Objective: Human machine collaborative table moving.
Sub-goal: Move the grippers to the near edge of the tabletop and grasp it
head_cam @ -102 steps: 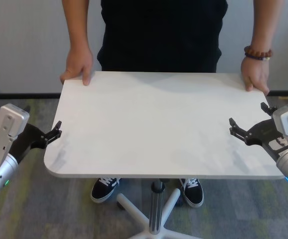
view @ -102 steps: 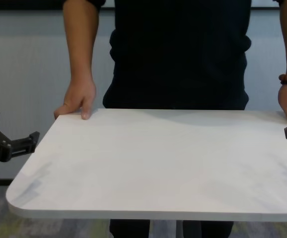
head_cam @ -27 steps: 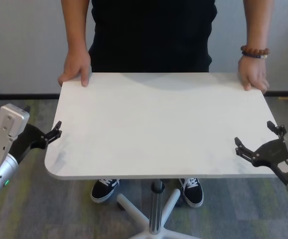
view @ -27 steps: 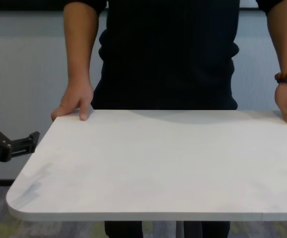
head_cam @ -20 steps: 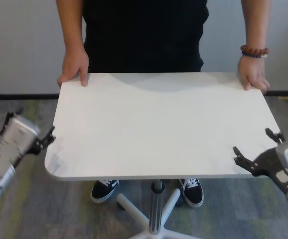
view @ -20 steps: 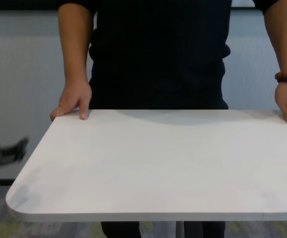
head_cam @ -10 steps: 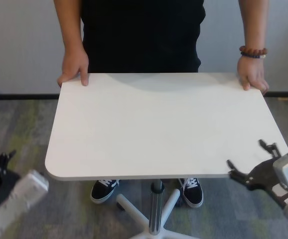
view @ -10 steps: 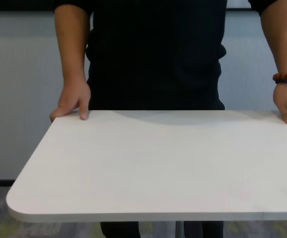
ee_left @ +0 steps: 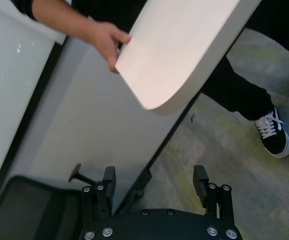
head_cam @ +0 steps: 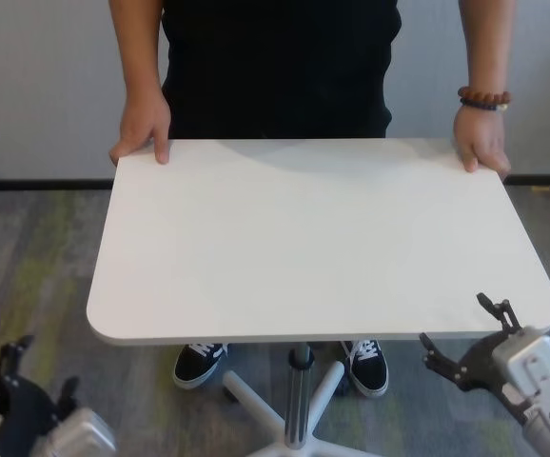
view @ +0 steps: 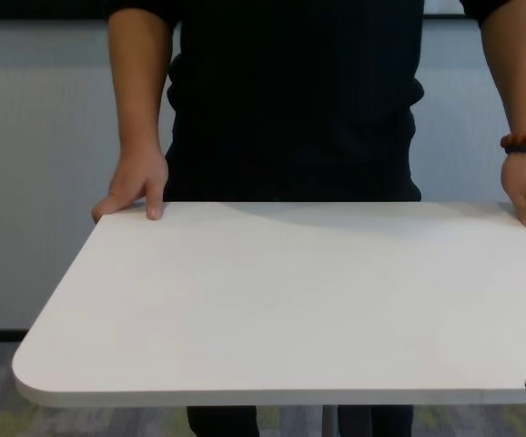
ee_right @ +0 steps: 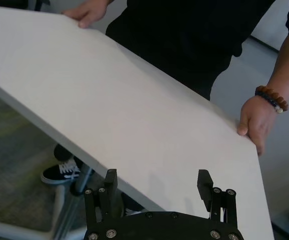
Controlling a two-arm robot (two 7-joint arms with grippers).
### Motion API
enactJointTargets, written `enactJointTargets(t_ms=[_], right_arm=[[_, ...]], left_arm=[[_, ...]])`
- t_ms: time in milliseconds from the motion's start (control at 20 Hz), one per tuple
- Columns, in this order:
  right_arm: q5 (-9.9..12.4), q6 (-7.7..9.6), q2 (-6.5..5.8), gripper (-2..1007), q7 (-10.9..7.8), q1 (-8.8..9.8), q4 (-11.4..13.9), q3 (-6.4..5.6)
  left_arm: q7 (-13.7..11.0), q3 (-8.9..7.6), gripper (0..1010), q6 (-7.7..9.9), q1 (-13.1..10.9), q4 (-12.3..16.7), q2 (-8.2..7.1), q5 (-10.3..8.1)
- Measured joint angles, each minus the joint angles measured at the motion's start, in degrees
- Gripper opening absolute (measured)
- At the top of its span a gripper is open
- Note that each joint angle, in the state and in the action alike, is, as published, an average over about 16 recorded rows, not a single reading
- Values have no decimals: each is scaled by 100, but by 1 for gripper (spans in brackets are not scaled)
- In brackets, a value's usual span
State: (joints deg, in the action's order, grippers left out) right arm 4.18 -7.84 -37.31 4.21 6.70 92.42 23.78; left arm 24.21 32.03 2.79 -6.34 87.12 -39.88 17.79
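The table (head_cam: 313, 238) stands straight in front of me, its white top level on a silver centre post (head_cam: 299, 395) that runs down to a white star base on the carpet. The human (head_cam: 280, 62) stands at the far edge, facing me, in a black top, one hand (head_cam: 144, 129) on the far left corner and the other hand (head_cam: 480, 138), with a brown beaded bracelet (head_cam: 482, 97) at the wrist, on the far right corner. Both thumbs lie on the top with the fingers curled under the edge.

I have no hold on the table. My left gripper (head_cam: 35, 395) hangs low beside the near left corner, well below the tabletop and apart from it. In my left wrist view the two fingers (ee_left: 108, 182) are spread wide with nothing between them, and the rounded corner of the table shows farther off above the grey carpet.

My right gripper (head_cam: 465, 345) sits just beside the near right corner, a little below the edge and not touching it. Its fingers (ee_right: 110, 186) are also spread apart and empty, pointing toward the near edge; in the right wrist view the tabletop lies beyond them. In the chest view only a dark tip of this gripper shows, under the near right corner.

Black sneakers (head_cam: 199, 362) with white laces show under the near edge, either side of the post.
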Motion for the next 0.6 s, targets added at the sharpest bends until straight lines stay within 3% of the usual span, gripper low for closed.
enactJointTargets(t_ms=[350, 600], right_arm=[[-578, 85, 123, 1005, 351, 67, -222, 39], [-905, 218, 196, 1005, 476, 38, -351, 37]], left_arm=[[292, 53, 1000, -45, -82, -105, 98, 357], [298, 55, 1000, -51, -83, -97, 102, 383]])
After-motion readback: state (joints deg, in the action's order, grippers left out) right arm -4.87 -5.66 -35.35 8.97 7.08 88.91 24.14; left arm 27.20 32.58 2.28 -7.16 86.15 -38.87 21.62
